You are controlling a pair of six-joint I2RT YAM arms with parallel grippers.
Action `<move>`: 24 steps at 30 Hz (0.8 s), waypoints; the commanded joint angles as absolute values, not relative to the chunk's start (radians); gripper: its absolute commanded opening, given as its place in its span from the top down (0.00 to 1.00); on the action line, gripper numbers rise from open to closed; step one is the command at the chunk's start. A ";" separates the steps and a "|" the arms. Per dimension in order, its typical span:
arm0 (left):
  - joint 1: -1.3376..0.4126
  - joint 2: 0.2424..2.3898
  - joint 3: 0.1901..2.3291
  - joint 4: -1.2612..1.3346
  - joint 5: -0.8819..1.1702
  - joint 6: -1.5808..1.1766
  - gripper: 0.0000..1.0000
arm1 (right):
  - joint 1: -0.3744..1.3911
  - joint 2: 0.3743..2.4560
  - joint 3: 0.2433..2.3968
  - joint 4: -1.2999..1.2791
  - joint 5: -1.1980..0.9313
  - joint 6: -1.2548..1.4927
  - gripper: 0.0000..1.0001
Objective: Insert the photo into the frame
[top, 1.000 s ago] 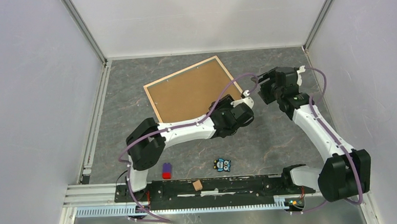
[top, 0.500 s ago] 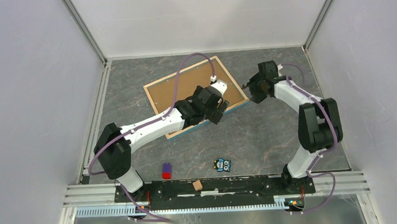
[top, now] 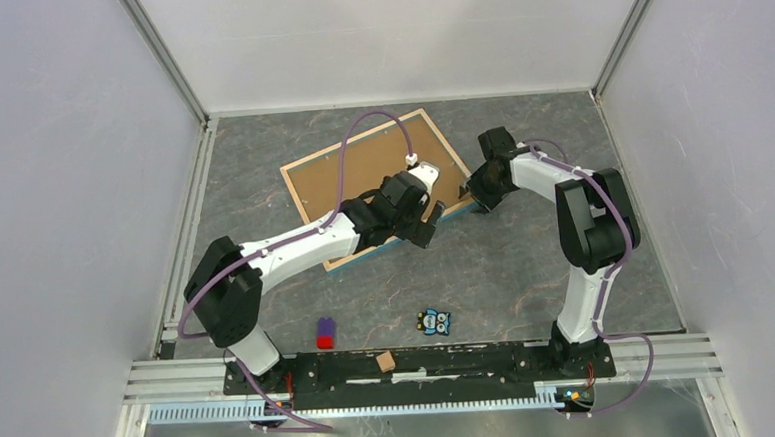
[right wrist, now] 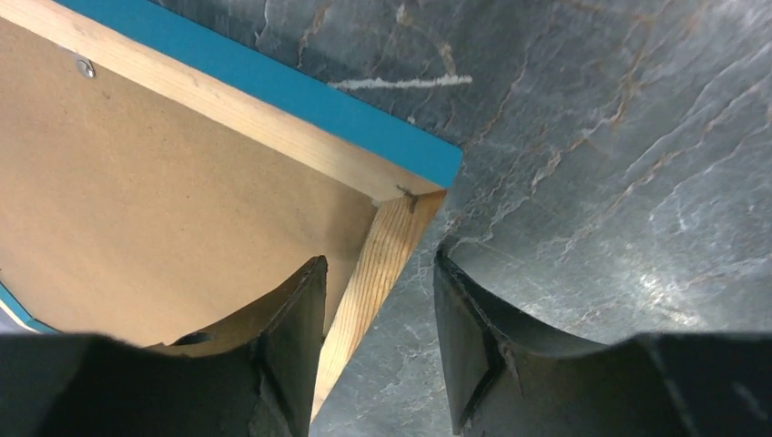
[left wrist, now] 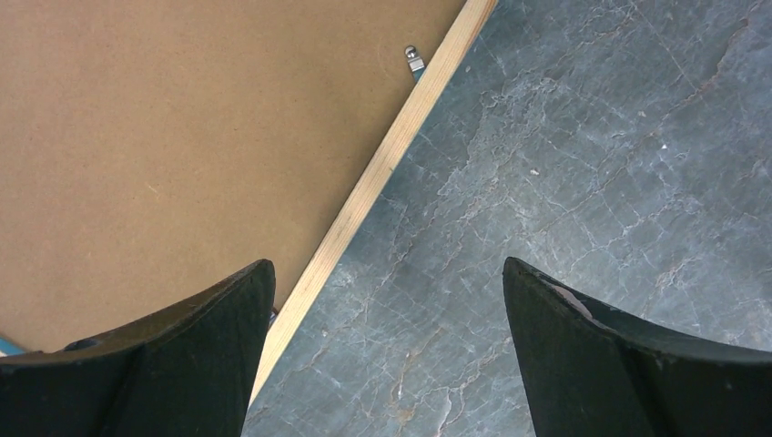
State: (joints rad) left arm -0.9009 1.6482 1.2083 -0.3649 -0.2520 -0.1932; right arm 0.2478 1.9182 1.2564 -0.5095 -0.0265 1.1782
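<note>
Top view: the left arm [top: 305,245] covers part of the near edge of the frame [top: 361,170]; we see the frame's back.
Left wrist view: the frame runs off top and left; the fingers [left wrist: 182,364] of the left gripper [left wrist: 387,262] are cut at the bottom.
Right wrist view: we cannot tell whether the right gripper [right wrist: 378,262] touches the wooden rim [right wrist: 387,246].
The owl-shaped item [top: 433,322] is a small owl figure.
</note>
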 commanded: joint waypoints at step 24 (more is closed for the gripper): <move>-1.059 2.131 1.450 -0.292 -0.906 0.078 0.03 | 0.263 1.752 1.295 -0.609 -0.095 1.456 1.00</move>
